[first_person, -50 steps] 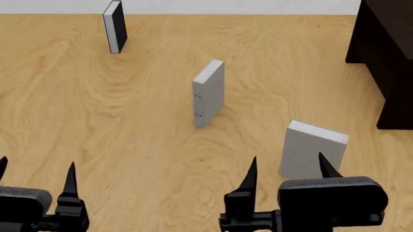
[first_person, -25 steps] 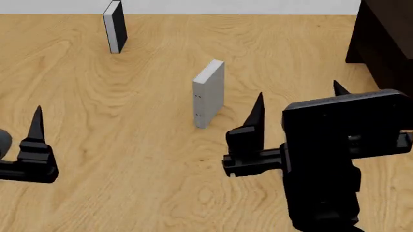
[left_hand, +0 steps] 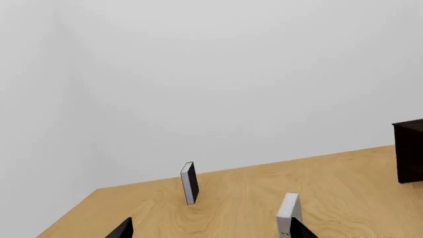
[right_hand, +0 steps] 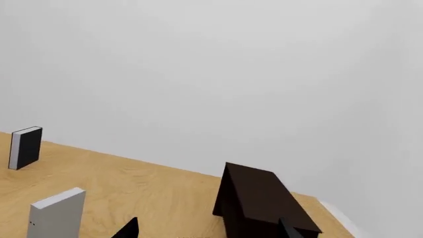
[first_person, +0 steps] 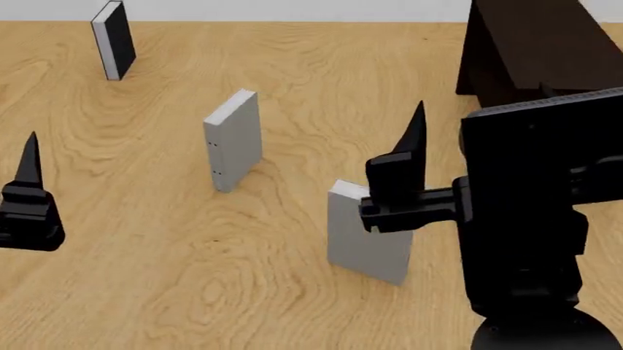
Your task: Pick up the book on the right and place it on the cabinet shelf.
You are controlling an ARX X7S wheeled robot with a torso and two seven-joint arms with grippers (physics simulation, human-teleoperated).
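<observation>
The book (first_person: 362, 244), plain light grey with white page edges, stands upright on the wooden floor. My right gripper (first_person: 482, 109) hovers open above it and a little toward the cabinet, and one finger (first_person: 407, 157) covers the book's upper corner. The book is out of the right wrist view, where the right gripper (right_hand: 208, 232) spreads wide with nothing between its tips. The cabinet shelf (first_person: 530, 44) is a very dark brown block at the far right, also seen as the cabinet (right_hand: 261, 201). My left gripper (left_hand: 211, 232) is open and empty; one of its fingers (first_person: 29, 189) shows at the left edge.
A grey book with small spine dots (first_person: 233, 138) stands mid-floor, the same dotted book (left_hand: 288, 213) (right_hand: 58, 213) showing in both wrist views. A black-covered book (first_person: 115, 40) (left_hand: 189, 182) (right_hand: 25, 147) stands far left near the white wall.
The head view has swung right, so books and cabinet sit further left. The right gripper has risen and moved forward; the plain book shows again under its finger.
</observation>
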